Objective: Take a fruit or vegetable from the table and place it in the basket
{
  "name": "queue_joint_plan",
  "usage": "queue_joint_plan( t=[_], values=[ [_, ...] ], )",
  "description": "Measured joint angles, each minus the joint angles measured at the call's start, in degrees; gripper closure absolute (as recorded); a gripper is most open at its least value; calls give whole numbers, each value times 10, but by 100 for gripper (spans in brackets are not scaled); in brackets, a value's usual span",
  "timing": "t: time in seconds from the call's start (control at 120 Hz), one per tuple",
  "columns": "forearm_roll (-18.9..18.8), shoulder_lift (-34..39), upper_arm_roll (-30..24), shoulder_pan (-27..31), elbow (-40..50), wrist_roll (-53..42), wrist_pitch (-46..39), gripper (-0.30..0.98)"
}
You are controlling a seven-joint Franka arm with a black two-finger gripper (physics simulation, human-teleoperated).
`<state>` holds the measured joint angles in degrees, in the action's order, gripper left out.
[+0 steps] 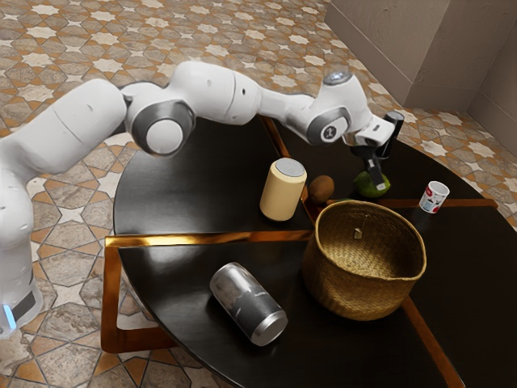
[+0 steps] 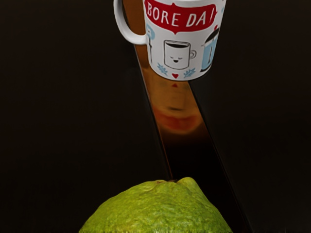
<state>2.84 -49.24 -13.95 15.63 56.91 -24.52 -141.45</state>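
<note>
At the gripper (image 1: 377, 183) — green fruit (image 2: 158, 208)

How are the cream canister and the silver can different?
The cream canister stands upright, but the silver can lies on its side. The cream canister is pale with a grey top, while the silver can is shiny with a dark grey part. Both are tube-shaped and on the black table.

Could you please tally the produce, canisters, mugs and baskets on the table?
Produce: 2 (green fruit, brown fruit or vegetable)
Canisters: 2 (cream canister, silver-and-black canister)
Mugs: 1 (white mug)
Baskets: 1 (woven basket)
Total: 6
</note>
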Motion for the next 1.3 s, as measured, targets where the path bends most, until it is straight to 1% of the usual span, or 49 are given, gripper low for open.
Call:
queue_joint_plan(
  t=[0.217, 0.25, 0.35, 0.4, 0.533, 0.65, 0.692, 0.717, 0.758, 0.825, 0.883, 0.933, 1.05, 1.108, 1.158, 1.225, 1.3],
  values=[
    [0, -13, 0, 6, 0, -1, -7, 3],
    [1, -15, 0, 7, 0, -1, -7, 5],
    [0, -18, 0, 9, 1, 1, -9, 18],
    [-1, -18, 1, 9, 1, 4, -9, 23],
    [-4, -15, 5, 9, 1, 13, -9, 24],
    [-7, 0, 5, 6, 1, 20, 1, 26],
    [-7, 23, 3, 2, 1, 23, 10, 29],
    [-8, 44, 2, -1, 1, 26, 18, 29],
    [-9, 88, 2, -13, 2, 30, 35, 28],
    [-10, 176, 2, -36, 4, 40, 76, 32],
    [-10, 251, 1, -64, 6, 54, 127, 29],
    [-9, 287, 0, -93, 7, 67, 173, 28],
    [-8, 309, 1, -188, 16, 95, 264, 32],
    [-9, 313, 2, -222, 49, 109, 295, 33],
    [-10, 314, 4, -233, 92, 120, 310, 34],
    [-12, 312, 6, -234, 143, 134, 317, 35],
    [-13, 310, 7, -232, 175, 147, 318, 36]
  ],
)
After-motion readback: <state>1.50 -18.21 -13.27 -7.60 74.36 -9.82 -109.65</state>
